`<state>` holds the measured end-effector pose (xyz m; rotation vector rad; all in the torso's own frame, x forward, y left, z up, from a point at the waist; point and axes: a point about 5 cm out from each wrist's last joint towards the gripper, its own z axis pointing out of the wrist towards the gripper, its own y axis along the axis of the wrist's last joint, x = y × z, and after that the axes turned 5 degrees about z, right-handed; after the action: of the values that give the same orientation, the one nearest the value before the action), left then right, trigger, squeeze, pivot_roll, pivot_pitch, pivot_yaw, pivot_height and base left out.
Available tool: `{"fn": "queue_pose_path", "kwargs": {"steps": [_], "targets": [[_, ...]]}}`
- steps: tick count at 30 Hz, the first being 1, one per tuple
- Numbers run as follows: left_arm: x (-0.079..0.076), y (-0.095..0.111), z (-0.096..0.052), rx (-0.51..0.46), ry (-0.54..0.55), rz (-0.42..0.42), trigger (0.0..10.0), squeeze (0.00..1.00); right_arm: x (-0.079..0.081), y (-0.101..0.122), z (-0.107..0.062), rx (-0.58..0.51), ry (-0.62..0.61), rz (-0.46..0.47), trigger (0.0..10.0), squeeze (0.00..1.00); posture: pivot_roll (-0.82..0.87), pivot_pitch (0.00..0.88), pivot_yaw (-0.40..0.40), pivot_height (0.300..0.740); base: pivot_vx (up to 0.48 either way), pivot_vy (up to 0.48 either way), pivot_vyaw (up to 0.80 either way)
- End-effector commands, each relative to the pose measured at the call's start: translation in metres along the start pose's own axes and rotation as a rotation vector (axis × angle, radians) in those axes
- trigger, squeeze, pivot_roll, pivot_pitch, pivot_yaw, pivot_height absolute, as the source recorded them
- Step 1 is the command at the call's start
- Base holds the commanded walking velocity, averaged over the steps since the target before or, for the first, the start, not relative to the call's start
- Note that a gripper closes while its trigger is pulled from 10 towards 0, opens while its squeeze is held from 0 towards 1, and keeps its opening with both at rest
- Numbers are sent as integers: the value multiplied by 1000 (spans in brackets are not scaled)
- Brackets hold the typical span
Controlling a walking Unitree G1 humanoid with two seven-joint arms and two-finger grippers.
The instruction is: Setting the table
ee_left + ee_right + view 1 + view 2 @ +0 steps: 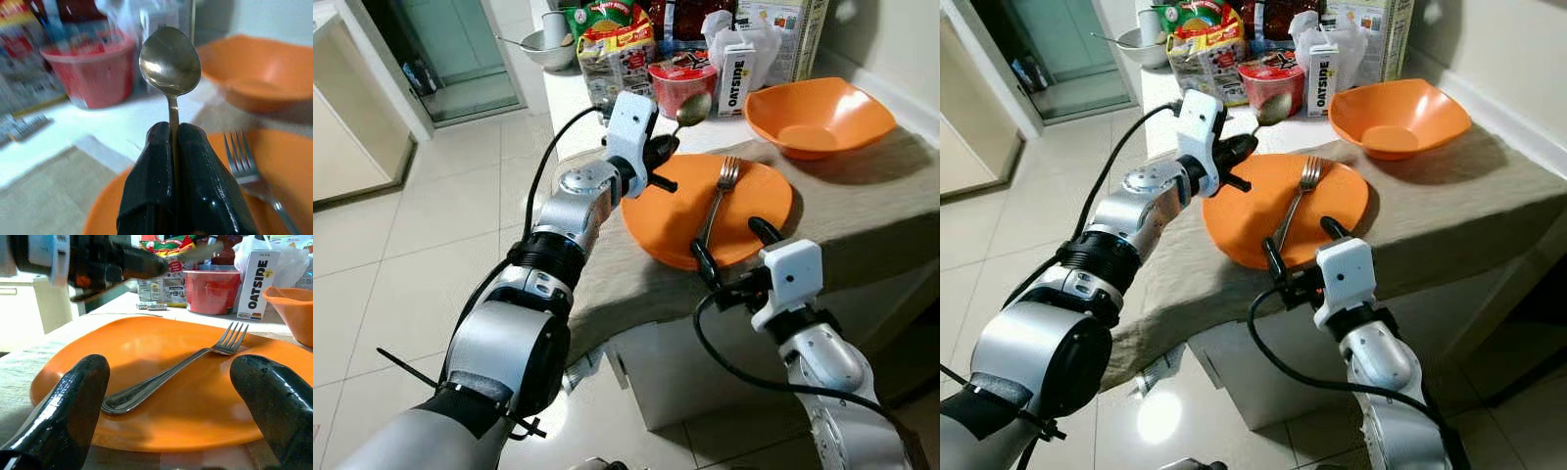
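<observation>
At the back of the counter stands a white Oatside carton [735, 78], just beside a red tub [679, 82]. Behind them crowd colourful snack packets [616, 44] and a white plastic bag [744, 29] — further back, a metal bowl [548, 49].

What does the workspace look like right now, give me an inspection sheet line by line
Surface: table under a beige cloth, white top bare at the far end.
Job's things: orange plate near the table's edge, fork lying on it; orange bowl beyond; spoon held roughly level.
Clutter: red tub, Oatside carton, snack bags, metal bowl.
Grippers: left pincer shut on the spoon's handle above the plate's far rim; right pincer open, at the plate's near rim, facing the fork's handle.
Cables: black cable along each arm.
Surroundings: tiled floor, glass door.
</observation>
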<state>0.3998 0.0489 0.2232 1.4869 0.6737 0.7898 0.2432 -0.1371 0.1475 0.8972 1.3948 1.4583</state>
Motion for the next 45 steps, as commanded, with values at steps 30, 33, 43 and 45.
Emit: {"fn": "queue_pose_path", "kwargs": {"steps": [30, 33, 43, 45], "targets": [[57, 47, -68, -350, 297, -64, 0, 0, 1, 2, 44, -79, -25, 27, 10000, 0, -150, 0, 92, 740, 0, 0, 0], [57, 46, -75, -366, 331, -86, 0, 0, 1, 3, 49, -84, -28, 28, 10000, 0, -146, 0, 87, 740, 0, 0, 0], [35, 40, -90, -414, 362, -180, 0, 0, 12, 25, 71, -157, 59, 103, 10000, 0, -134, 0, 68, 740, 0, 0, 0], [30, 40, -92, -424, 361, -158, 0, 0, 11, 28, 72, -163, 67, 112, 10000, 0, -134, 0, 65, 740, 0, 0, 0]]}}
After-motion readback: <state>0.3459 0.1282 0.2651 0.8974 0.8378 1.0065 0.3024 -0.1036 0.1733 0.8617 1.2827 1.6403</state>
